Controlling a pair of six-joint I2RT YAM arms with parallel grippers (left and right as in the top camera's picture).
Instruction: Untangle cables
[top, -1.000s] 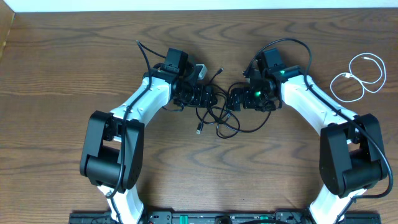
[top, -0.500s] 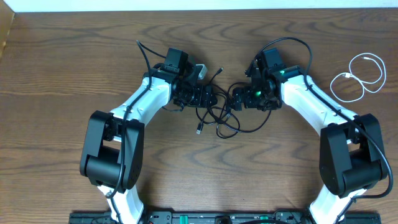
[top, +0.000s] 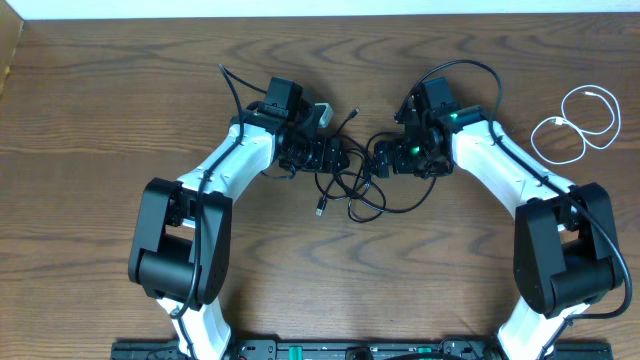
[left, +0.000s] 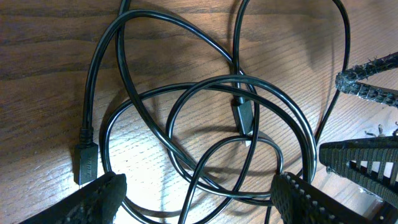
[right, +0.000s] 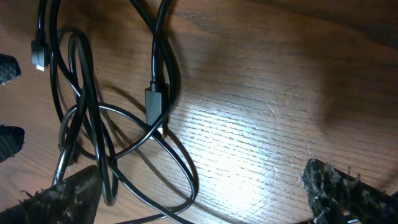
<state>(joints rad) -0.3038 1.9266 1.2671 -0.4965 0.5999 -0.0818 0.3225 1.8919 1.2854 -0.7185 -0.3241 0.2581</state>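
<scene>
The black cables (top: 350, 188) lie in a knotted heap at the centre of the overhead view, on the wooden table (top: 100, 120). The left gripper (top: 335, 155) and right gripper (top: 385, 158) both stand spread wide over the heap, pinching nothing. The white cable (top: 575, 125) sits coiled well apart, upper right. The gripper bodies hide the tangle's upper loops. Nothing has shifted since a second ago.

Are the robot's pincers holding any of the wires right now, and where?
No, nothing is held. The left pincer and the right pincer are both open, and the black cables lie loose under them.
</scene>
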